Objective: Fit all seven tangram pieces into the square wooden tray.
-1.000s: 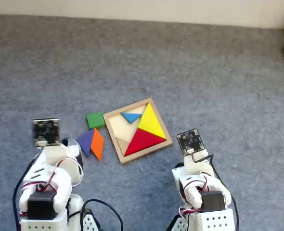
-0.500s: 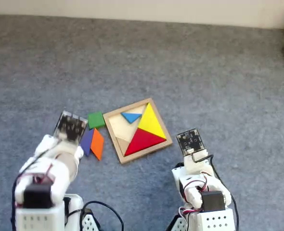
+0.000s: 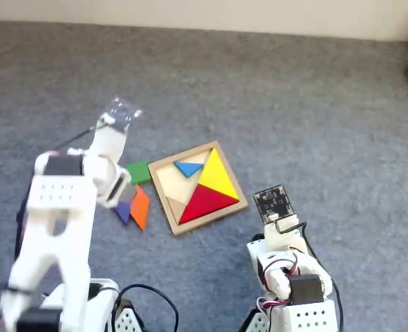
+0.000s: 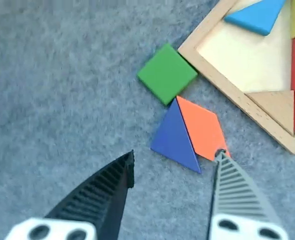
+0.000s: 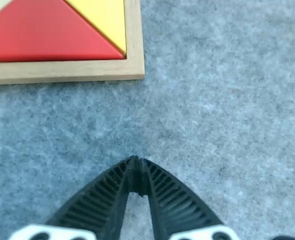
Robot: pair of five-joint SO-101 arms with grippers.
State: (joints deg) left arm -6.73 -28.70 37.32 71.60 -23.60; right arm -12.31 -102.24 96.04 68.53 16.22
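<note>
The square wooden tray (image 3: 173, 226) lies mid-table, holding a light blue triangle (image 3: 189, 167), a yellow triangle (image 3: 216, 176), a red triangle (image 3: 205, 202) and a wood-coloured triangle (image 4: 275, 102). Left of it on the carpet are a green square (image 4: 167, 74), a dark blue triangle (image 4: 175, 137) and an orange parallelogram (image 4: 202, 129), the last two edge to edge. My left gripper (image 4: 175, 156) hangs open above the dark blue triangle and the orange piece, holding nothing. My right gripper (image 5: 136, 162) is shut and empty over bare carpet, near the tray's corner (image 5: 132, 67).
Grey carpet covers the table. The left arm (image 3: 66, 187) stands tall over the near-left area and hides part of the loose pieces in the high view. The right arm (image 3: 281, 249) sits folded near the front edge. Open carpet lies behind and right of the tray.
The left arm has risen from its folded pose and swung forward and right over the loose pieces beside the tray. The right arm and all pieces have stayed put.
</note>
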